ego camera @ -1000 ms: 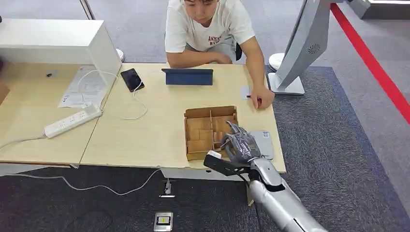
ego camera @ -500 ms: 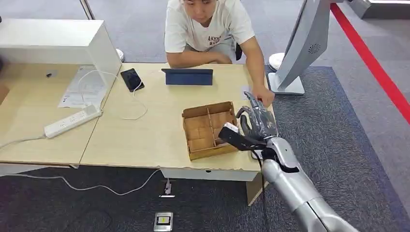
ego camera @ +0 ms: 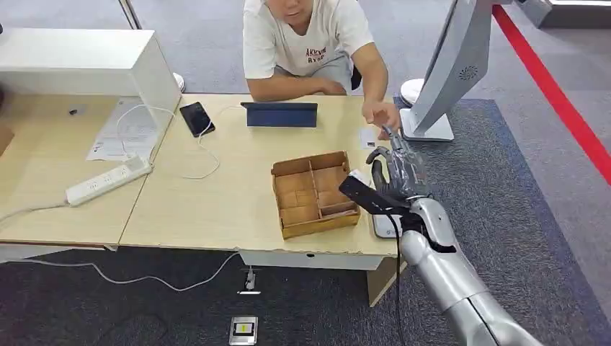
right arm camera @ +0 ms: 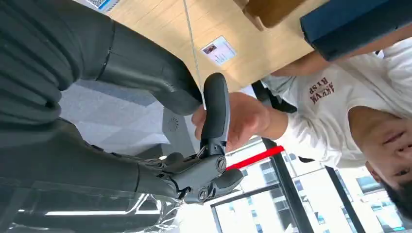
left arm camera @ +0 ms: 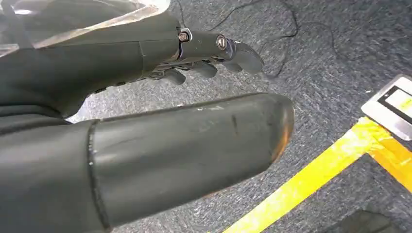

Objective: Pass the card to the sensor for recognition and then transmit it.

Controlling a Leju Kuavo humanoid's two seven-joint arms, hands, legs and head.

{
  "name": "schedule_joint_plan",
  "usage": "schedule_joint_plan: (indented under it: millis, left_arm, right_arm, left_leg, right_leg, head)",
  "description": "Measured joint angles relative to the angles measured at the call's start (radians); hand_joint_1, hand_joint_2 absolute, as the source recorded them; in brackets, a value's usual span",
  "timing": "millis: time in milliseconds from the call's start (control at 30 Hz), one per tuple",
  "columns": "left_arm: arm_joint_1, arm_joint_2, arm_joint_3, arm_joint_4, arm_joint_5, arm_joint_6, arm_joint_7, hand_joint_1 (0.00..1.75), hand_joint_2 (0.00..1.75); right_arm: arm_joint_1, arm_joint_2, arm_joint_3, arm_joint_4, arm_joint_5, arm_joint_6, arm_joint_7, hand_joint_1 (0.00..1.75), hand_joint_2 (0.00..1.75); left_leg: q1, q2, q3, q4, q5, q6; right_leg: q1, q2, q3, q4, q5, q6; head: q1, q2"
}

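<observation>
My right hand [ego camera: 398,171] is raised over the table's right end, past the cardboard box [ego camera: 315,193]. In the right wrist view the hand [right arm camera: 209,121] pinches a thin card [right arm camera: 193,48], seen edge-on, between thumb and a finger. A person's hand [ego camera: 380,114] reaches to my fingertips and sits right behind the card [right arm camera: 240,121]; whether it grips the card I cannot tell. The grey sensor pad [ego camera: 383,225] lies on the table edge, partly hidden by my forearm. My left hand [left arm camera: 121,53] hangs over the carpet, fingers apart and holding nothing.
A second card [ego camera: 367,138] lies on the table near the person. A blue tablet [ego camera: 279,114], a phone [ego camera: 196,117] and a power strip [ego camera: 108,180] sit further left. A white stand [ego camera: 447,72] rises just beyond the table's right end.
My right hand has lifted from the sensor pad beside the box and moved away toward the person. The person's hand has left the card on the table and come up to my fingertips.
</observation>
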Motion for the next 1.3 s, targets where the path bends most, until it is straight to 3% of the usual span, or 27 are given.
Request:
schedule_joint_plan:
  millis: [533, 1300]
  left_arm:
    - [-0.001, 0.009, -0.003, 0.001, -0.012, -0.011, -0.018, 0.0, 0.0]
    - [-0.001, 0.013, -0.007, 0.001, -0.034, -0.012, -0.033, 0.0, 0.0]
  right_arm:
    - [0.002, -0.016, -0.048, -0.036, 0.012, 0.006, 0.01, 1.75, 1.75]
    - [-0.029, -0.018, -0.051, -0.047, 0.039, 0.002, -0.01, 1.75, 1.75]
  left_leg:
    - [0.0, 0.0, 0.0, 0.0, 0.0, 0.0]
    - [0.0, 0.0, -0.001, 0.0, 0.0, 0.0]
  right_leg:
    - [0.0, 0.0, 0.0, 0.0, 0.0, 0.0]
    - [0.0, 0.0, 0.0, 0.0, 0.0, 0.0]
  head:
    - [0.0, 0.0]
    - [0.0, 0.0]
